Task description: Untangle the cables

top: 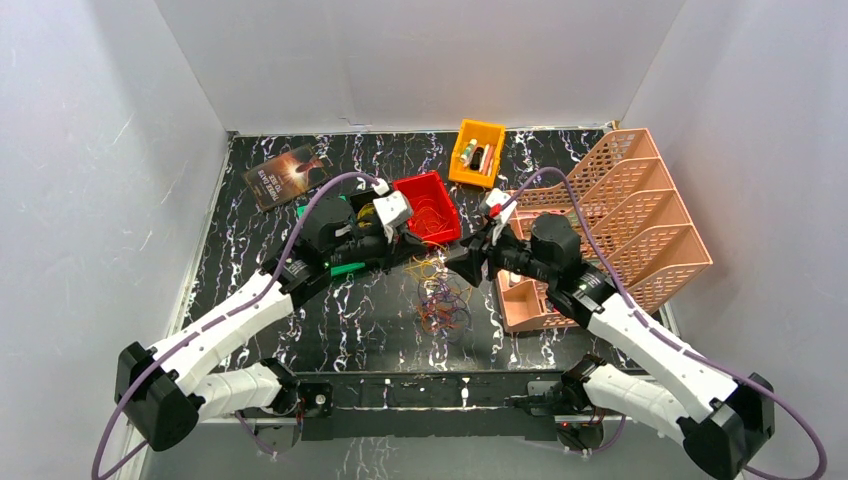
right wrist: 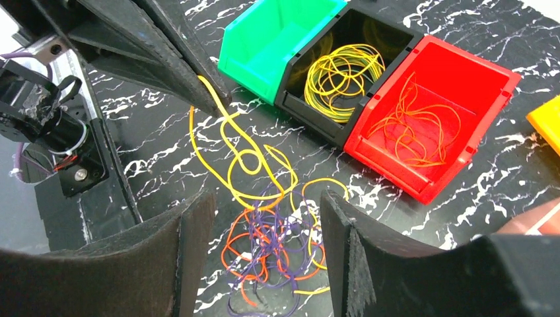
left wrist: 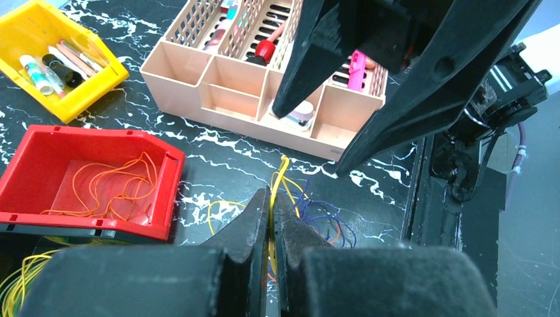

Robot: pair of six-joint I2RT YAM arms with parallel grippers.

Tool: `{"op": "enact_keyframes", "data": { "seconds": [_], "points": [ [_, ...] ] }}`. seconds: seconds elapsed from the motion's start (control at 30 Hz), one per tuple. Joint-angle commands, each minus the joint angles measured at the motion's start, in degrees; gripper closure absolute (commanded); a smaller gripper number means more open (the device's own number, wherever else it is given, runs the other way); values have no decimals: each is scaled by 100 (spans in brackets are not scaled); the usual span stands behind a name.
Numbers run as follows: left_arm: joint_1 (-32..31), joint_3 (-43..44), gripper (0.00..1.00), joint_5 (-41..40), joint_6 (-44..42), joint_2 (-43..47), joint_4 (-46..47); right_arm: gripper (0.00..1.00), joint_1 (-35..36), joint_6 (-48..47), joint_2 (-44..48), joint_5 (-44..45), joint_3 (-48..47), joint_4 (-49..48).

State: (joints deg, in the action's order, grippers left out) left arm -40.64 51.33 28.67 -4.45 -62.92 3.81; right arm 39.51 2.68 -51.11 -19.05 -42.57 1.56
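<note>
The left gripper (left wrist: pixel 272 198) pinched a yellow cable (right wrist: pixel 198 142) tight. It ran down to the tangle (right wrist: pixel 274 251) on the table (right wrist: pixel 475 33), just below the wide-open right gripper (right wrist: pixel 267 211), the nearer one.

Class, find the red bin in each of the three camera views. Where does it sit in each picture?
Top external: red bin at the centre, slightly above the middle.
Left wrist: lower left.
Right wrist: upper right.
Shared landmark: the cable tangle near it, in all three.

The red bin (right wrist: pixel 490 94) is shiny plastic, the marbled table (right wrist: pixel 396 208) smooth, the cables (right wrist: pixel 271 246) glossy
</note>
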Motion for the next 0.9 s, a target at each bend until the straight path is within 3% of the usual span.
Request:
{"op": "enact_keyframes", "data": {
  "seconds": [0.0, 0.2, 0.43, 0.6, 0.87],
  "points": [
    [-14, 398, 100, -58, 126, 30, -89, 32, 21, 156, -336, -352, 49, -1339],
    [-12, 729, 100, 24, 236, 14, -241, 31, 29, 504, -899, 116, 239, -2104],
    [-14, 1365, 100, 42, 520, 46, -488, 43, 74, 1025, -1558, 246, 516, -2803],
    [-13, 2254, 100, -676, 932, -24, -793, 51, 131, 1264, -1735, 306, 946, -2891],
    [-14, 3539, 100, -1362, 886, -285, -1194, 53, 195, 1662, -1508, 809, 1761, -2538]
  ]
}}
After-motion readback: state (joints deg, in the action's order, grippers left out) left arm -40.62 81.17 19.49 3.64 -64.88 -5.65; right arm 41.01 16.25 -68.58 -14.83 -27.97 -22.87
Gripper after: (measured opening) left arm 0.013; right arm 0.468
